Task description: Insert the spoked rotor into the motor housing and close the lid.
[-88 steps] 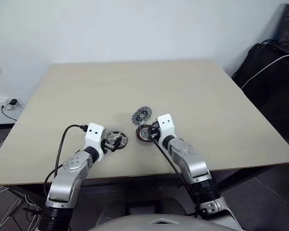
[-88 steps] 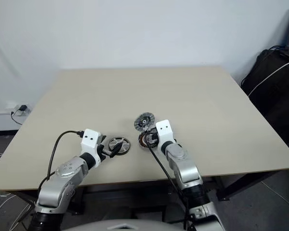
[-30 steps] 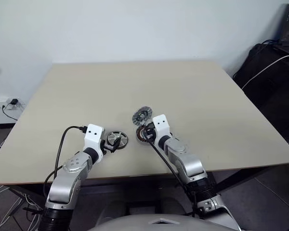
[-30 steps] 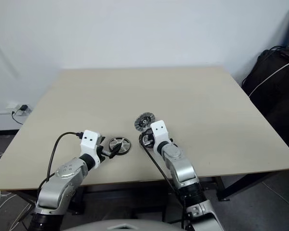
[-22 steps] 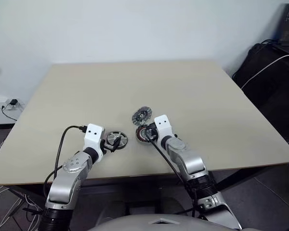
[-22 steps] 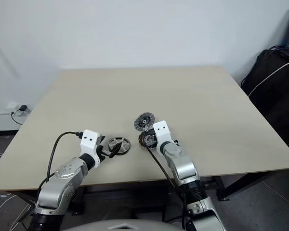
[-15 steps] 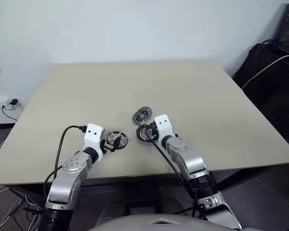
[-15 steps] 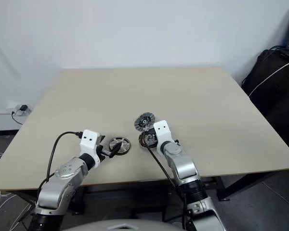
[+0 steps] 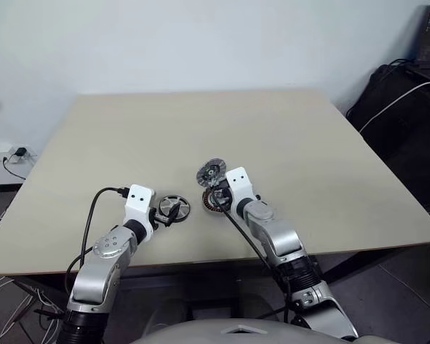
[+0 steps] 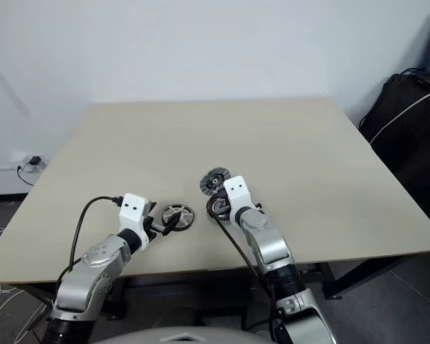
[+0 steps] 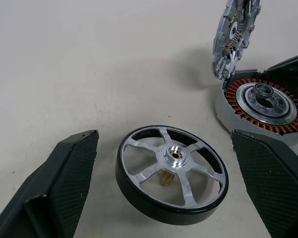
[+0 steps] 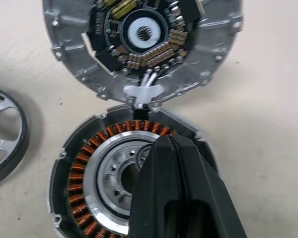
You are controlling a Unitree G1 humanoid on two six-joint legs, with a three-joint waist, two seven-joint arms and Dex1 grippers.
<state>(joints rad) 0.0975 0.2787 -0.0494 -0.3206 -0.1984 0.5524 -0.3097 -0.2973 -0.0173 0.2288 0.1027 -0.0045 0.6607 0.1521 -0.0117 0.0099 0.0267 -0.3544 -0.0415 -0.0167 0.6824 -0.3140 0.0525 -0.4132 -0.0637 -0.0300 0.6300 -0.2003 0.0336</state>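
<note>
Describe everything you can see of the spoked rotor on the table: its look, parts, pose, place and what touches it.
The spoked rotor is a small wheel with a dark outer rim, bright metal spokes with open gaps between them, and a silver hub over a brass-coloured centre. It sits on the table, slightly tilted, between the left gripper's open fingers, which do not touch it. It sits apart from the motor housing, whose lid stands open beyond it.

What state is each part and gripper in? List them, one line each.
spoked rotor: flat on the table, not inserted, between open fingers.
motor housing: open, windings exposed, empty.
lid: hinged up, standing open.
left gripper: open, straddling the rotor, not gripping.
right gripper: shut, tips over the housing's centre.
</note>
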